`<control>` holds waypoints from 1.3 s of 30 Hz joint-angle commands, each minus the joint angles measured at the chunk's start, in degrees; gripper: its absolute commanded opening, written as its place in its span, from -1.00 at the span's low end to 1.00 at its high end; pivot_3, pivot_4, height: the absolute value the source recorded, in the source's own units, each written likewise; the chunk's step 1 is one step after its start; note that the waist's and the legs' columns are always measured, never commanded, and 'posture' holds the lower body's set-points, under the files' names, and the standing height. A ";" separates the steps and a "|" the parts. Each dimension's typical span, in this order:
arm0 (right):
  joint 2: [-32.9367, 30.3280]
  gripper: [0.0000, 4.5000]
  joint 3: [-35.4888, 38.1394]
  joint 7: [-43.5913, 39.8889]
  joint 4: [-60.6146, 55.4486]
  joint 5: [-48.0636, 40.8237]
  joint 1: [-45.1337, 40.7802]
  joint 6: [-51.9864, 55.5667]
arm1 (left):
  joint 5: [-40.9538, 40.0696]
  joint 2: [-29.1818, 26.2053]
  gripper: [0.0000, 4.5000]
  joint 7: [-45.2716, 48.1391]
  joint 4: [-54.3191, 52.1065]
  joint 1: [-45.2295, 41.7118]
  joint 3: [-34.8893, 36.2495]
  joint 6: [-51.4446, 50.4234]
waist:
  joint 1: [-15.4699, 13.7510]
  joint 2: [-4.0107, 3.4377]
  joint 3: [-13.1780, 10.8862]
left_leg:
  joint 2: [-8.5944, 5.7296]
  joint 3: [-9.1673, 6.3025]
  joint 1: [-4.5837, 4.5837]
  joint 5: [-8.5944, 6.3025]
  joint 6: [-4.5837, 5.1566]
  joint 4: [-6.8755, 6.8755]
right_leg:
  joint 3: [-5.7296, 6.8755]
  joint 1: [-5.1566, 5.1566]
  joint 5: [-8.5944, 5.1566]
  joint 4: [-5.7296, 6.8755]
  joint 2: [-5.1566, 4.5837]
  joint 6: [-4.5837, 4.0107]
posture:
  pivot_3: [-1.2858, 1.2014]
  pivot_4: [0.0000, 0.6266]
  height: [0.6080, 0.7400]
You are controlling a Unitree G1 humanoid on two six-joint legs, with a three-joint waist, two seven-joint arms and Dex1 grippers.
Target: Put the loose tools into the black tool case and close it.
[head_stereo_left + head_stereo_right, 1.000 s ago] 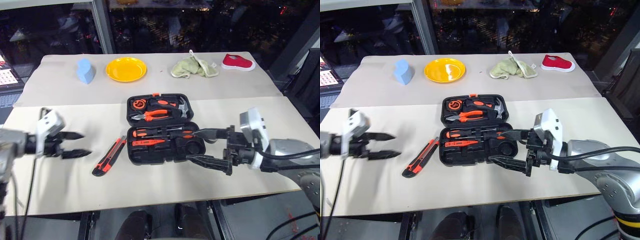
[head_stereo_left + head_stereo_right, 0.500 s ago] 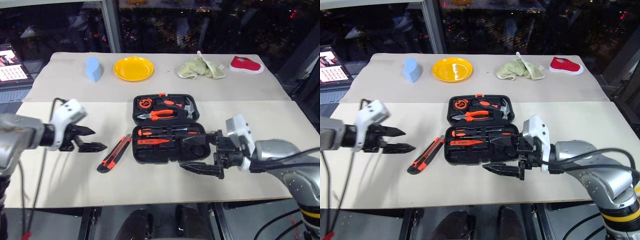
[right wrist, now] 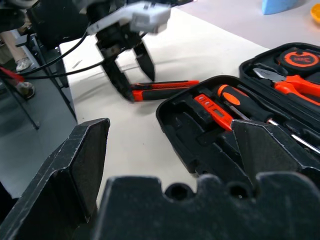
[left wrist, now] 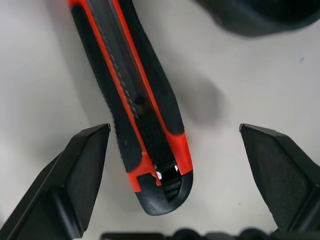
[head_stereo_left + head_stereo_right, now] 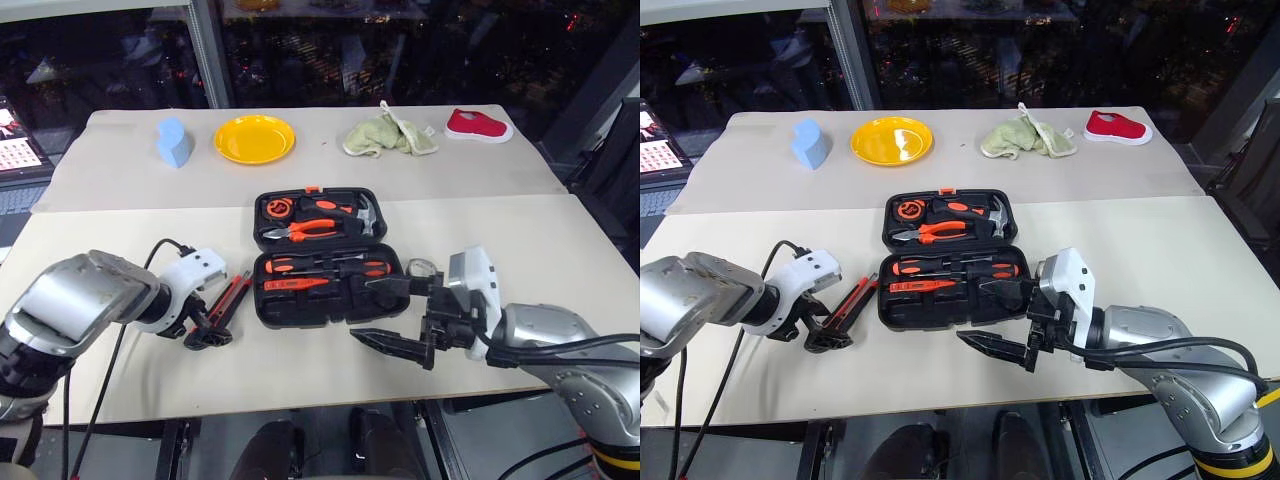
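The black tool case (image 5: 268, 300) lies open at mid-table. Two orange-and-black screwdrivers (image 5: 322, 267) and a slim orange tester (image 5: 296, 284) rest in its near half. An orange-black utility knife (image 5: 229, 300) lies on the table just left of the case. My left gripper (image 5: 208, 332) points steeply down over the knife's near end. In the left wrist view its fingers (image 4: 85, 165) stand open on either side of the knife (image 4: 135, 100), apart from it. My right gripper (image 5: 386, 314) hangs open before the case's near right corner, holding nothing.
Pliers (image 5: 308, 230), a hammer and a tape measure (image 5: 274, 208) sit in the case's far half. A blue object (image 5: 172, 141), a yellow plate (image 5: 254, 138), a green cloth (image 5: 390, 135) and a red shoe (image 5: 477, 124) line the far side. The table's front edge runs nearer me than both grippers.
My left gripper has swung right, toward the case, and tipped downward, so its open fingers now straddle the knife's near end. The right gripper has stayed nearly still.
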State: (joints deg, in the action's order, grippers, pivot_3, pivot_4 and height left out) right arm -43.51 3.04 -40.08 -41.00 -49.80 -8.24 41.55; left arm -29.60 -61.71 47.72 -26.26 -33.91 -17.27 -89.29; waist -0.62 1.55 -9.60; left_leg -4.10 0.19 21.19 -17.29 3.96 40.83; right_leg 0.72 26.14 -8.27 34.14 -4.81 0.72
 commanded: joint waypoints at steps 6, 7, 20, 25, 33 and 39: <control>0.23 1.00 3.17 1.90 -1.75 -1.89 -0.31 -0.53 | 2.37 1.24 0.47 -2.96 4.03 -1.62 -4.67 4.48 | -0.19 -0.02 0.01 | -0.02 0.00 -0.01 0.00 0.00 0.00 | 0.01 -0.01 0.00 0.00 -0.03 -0.01 | 0.03 -0.52 1.00; 0.18 1.00 3.46 2.19 -1.86 -2.01 -0.12 -0.53 | 2.67 1.31 0.32 -3.16 5.06 -0.99 -4.68 4.99 | -0.19 -0.03 0.02 | -0.02 -0.01 -0.01 0.00 -0.01 0.00 | 0.01 -0.02 0.01 0.00 -0.04 -0.01 | 0.03 -0.52 1.00; -1.71 1.00 6.93 3.19 -3.06 -3.91 1.37 0.29 | 10.54 0.02 -0.25 -4.27 27.25 -2.48 0.72 20.19 | 0.06 -0.39 0.23 | 0.09 -0.02 -0.27 0.11 0.16 -0.03 | 0.02 -0.21 -0.18 0.14 -0.24 0.29 | 0.03 -0.52 1.00; -3.64 1.00 8.77 2.73 -3.00 -5.09 2.65 0.65 | 12.63 1.11 -0.25 6.23 28.83 -7.71 1.19 39.56 | -0.18 -0.20 0.12 | 0.23 0.03 -0.11 0.14 0.14 0.00 | 0.04 -0.05 -0.13 0.12 -0.18 0.23 | 0.03 -0.52 1.00; -5.58 1.00 10.51 3.36 -4.35 -6.57 5.36 0.92 | 12.64 8.82 -0.25 24.02 21.47 -15.65 -3.31 54.99 | -1.43 -0.13 0.14 | -0.10 -0.01 0.71 0.05 0.30 0.16 | 0.23 0.33 0.33 -0.12 -0.28 -0.01 | 0.03 -0.52 1.00; -5.53 1.00 12.10 6.76 -7.23 -8.72 8.26 1.93 | 16.15 13.19 -0.25 32.48 17.83 -19.81 -14.10 49.91 | -0.42 -0.12 0.13 | -0.19 0.10 0.82 -0.01 0.41 0.09 | 0.25 0.43 0.26 -0.19 -0.23 0.10 | 0.03 -0.52 1.00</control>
State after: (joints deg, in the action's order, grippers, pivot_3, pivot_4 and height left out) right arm -48.71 12.81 -34.61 -45.11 -56.70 -0.55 43.08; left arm -15.12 -49.92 79.22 -6.81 -50.99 -29.51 -36.57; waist -1.05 1.43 -9.47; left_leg -4.28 0.30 22.00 -17.29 4.37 40.96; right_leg 0.94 26.53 -8.02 33.97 -5.02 0.82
